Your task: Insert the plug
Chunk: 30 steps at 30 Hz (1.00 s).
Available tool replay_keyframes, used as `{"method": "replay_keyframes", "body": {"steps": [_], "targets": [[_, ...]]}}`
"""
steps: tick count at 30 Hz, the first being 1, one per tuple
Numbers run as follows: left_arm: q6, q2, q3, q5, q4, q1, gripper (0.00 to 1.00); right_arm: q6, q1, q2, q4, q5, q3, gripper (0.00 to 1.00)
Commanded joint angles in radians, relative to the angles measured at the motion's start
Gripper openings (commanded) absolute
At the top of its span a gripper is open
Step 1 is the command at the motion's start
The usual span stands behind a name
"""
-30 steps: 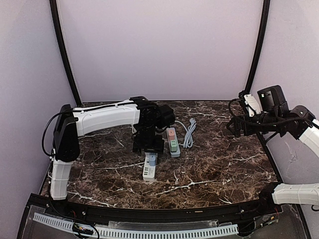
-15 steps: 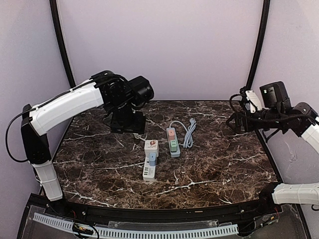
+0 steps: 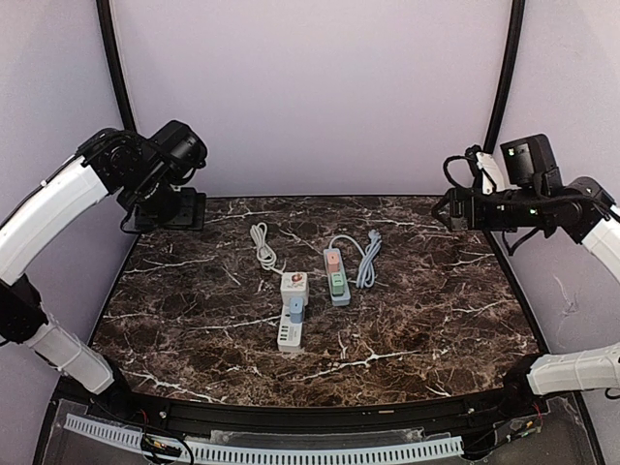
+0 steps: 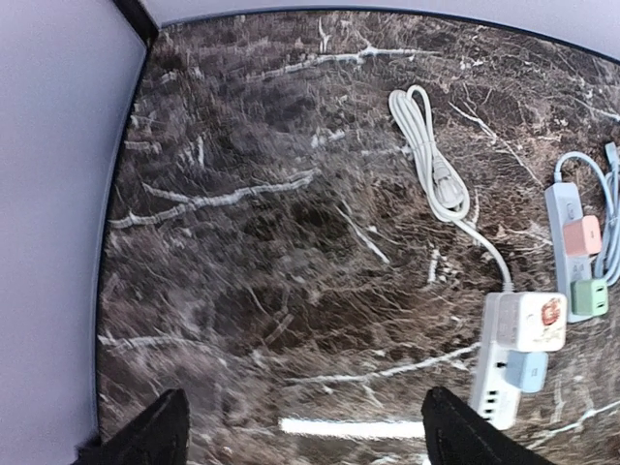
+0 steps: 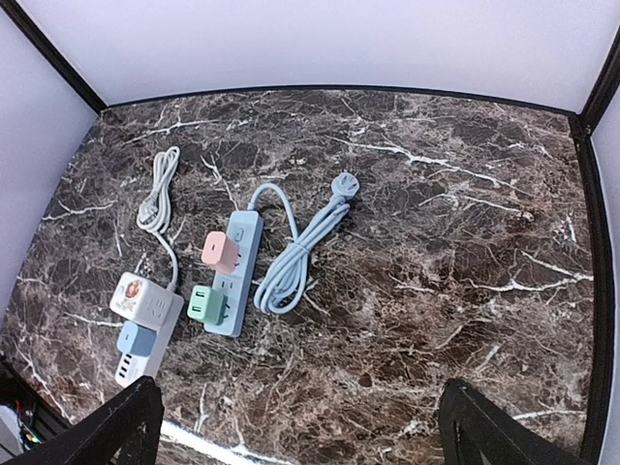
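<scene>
A white power strip [image 3: 291,320] lies mid-table with a white cube plug [image 3: 294,285] and a light blue plug [image 3: 294,309] seated in it; its white cord [image 3: 262,244] coils behind. It shows in the left wrist view [image 4: 496,380] and the right wrist view [image 5: 145,334]. A pale blue power strip [image 3: 335,276] beside it carries a pink plug [image 5: 222,251] and a green plug [image 5: 206,303]; its blue cord [image 3: 367,258] lies to the right. My left gripper [image 3: 170,209] is open and empty, high at the far left. My right gripper [image 3: 448,211] is open and empty, high at the far right.
The dark marble table [image 3: 417,310] is walled by lilac panels. Black frame posts [image 3: 122,97] stand at the back corners. A black rail [image 3: 320,417] runs along the near edge.
My left arm has lifted away from the white power strip and swung back to the far left. The white cube plug it uncovered sits in the strip. My right arm rose slightly.
</scene>
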Motion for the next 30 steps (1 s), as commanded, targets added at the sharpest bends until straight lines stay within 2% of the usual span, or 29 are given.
{"method": "replay_keyframes", "body": {"steps": [1, 5, 12, 18, 30], "targets": [[0.103, -0.101, -0.106, -0.171, 0.098, 0.005, 0.96, 0.090, 0.006, 0.043, 0.038, -0.001, 0.086, 0.99], [0.172, -0.171, -0.219, -0.244, 0.195, 0.023, 0.99, 0.101, 0.006, 0.083, 0.047, 0.038, 0.158, 0.99], [0.281, -0.208, -0.264, -0.273, 0.301, 0.112, 0.99, 0.137, 0.006, 0.145, 0.064, 0.060, 0.227, 0.99], [0.376, -0.221, -0.263, -0.228, 0.407, 0.144, 0.99, 0.188, 0.006, 0.132, 0.134, 0.063, 0.197, 0.99], [0.435, -0.193, -0.225, -0.199, 0.407, 0.146, 0.99, 0.236, 0.006, 0.105, 0.282, 0.057, 0.089, 0.99]]}}
